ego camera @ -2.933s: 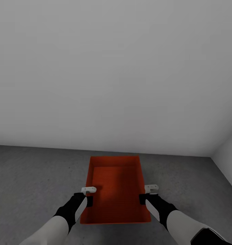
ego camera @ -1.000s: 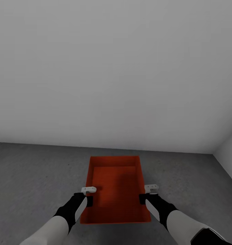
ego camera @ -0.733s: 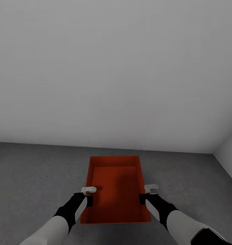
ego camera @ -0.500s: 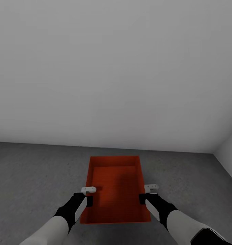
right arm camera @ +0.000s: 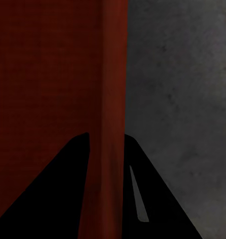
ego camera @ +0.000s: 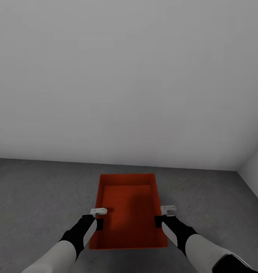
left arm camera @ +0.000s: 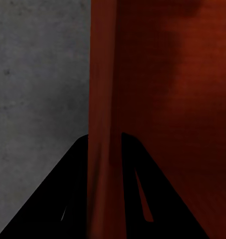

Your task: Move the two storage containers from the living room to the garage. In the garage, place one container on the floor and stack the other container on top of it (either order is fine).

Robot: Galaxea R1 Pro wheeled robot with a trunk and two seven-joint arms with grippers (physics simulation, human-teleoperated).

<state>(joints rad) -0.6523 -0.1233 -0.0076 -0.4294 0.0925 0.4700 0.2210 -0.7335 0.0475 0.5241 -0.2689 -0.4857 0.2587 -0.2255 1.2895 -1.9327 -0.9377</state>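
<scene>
**Inspector:** Where does the storage container stand?

**Assistant:** Over the dark grey speckled floor, near the foot of a plain grey-white wall. Whether it rests on the concrete or hangs just above it, I cannot tell. It is orange-red, open at the top, its long axis running away from the robot. A second wall meets the first at the right.

**Inspector:** The grippers?

**Assistant:** The left gripper sits on the container's left long wall, the right gripper on the right long wall. In each wrist view the two dark fingers straddle the red wall, one inside, one outside, pressed against it; the right fingers likewise clamp their wall.

**Inspector:** Any brand, label or writing?

**Assistant:** None readable on the container, the arms or the walls. The container's inner surface shows a fine ribbed texture.
</scene>
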